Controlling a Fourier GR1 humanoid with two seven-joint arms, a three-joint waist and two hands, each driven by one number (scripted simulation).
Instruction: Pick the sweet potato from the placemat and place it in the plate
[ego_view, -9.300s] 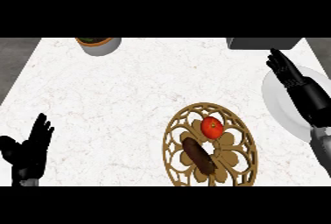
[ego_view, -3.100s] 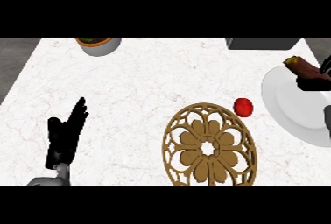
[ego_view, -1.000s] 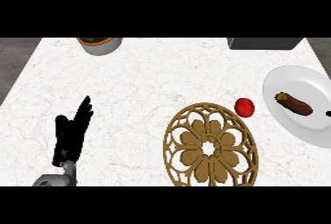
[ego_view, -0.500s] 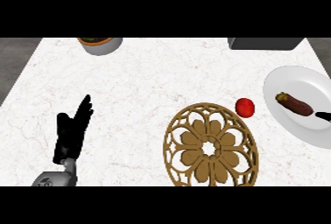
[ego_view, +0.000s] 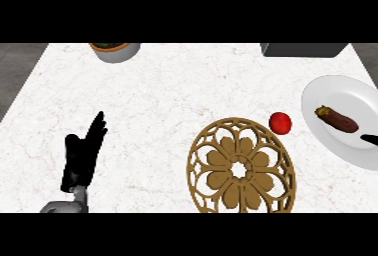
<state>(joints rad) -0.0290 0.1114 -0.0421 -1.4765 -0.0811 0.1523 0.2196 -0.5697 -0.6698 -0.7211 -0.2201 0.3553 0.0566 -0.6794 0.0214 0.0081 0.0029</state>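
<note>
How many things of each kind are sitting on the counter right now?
Sweet potato, on the plate: 1
Plate: 1
Red tomato, beside the placemat: 1
Placemat: 1
Pot, far edge: 1
Dark box, far edge: 1
Total: 6

left hand (ego_view: 83, 157) rests open, fingers up; right hand (ego_view: 369, 139) barely shows

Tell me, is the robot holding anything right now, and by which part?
Nothing is held. The left hand is open with straight fingers over the counter, and the sweet potato lies free on the plate.
</note>
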